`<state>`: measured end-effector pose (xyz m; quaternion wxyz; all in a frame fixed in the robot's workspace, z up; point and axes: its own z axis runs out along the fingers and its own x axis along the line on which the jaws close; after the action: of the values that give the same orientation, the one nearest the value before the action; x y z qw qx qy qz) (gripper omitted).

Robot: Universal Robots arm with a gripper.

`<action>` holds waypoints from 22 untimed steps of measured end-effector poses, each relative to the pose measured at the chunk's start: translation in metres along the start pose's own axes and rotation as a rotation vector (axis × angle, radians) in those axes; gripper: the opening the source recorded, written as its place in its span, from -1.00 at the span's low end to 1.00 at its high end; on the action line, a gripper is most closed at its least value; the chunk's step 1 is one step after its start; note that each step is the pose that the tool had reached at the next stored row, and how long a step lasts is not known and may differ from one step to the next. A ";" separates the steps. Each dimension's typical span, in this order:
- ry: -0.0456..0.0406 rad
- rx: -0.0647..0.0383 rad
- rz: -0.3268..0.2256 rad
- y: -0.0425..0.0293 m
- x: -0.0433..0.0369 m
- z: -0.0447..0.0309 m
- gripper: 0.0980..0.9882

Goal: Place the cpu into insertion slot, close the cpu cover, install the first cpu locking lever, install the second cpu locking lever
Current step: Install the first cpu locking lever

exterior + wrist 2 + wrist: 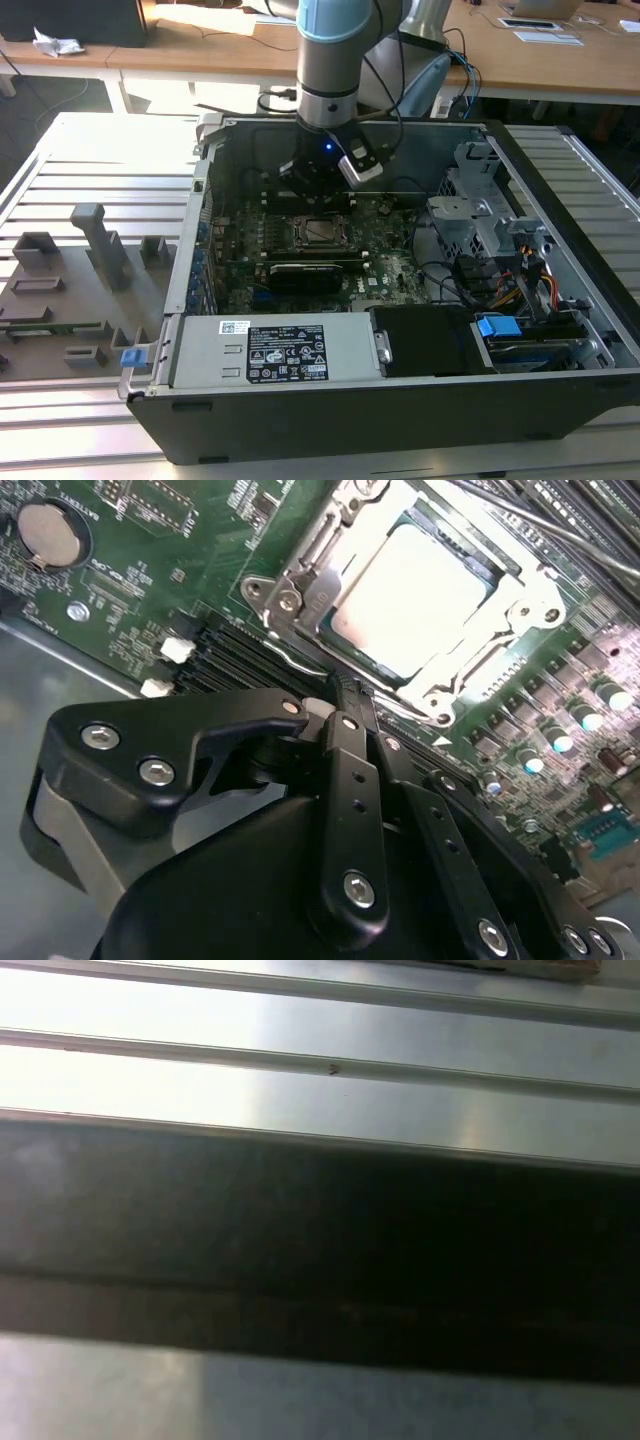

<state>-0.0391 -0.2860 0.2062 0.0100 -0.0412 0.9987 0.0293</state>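
One hand (343,692) | closed, nothing held | cpu (415,590) just beyond its tip, under cpu cover (303,580)

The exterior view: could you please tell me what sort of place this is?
Probably a robotics lab or workshop: an opened computer case lies on a slatted metal bench, a robot arm reaches into it, and wooden desks stand behind.
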 end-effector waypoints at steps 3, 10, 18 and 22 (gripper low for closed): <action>0.0000 0.000 0.000 -0.0004 -0.0034 0.0009 -0.98; 0.0001 0.000 0.000 -0.0010 -0.0106 0.0022 -0.98; -0.0002 0.000 0.000 -0.0021 -0.0136 0.0032 -0.98; 0.0001 0.001 0.000 -0.0025 -0.0151 0.0030 -0.98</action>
<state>-0.0238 -0.2871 0.2034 0.0100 -0.0412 0.9987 0.0287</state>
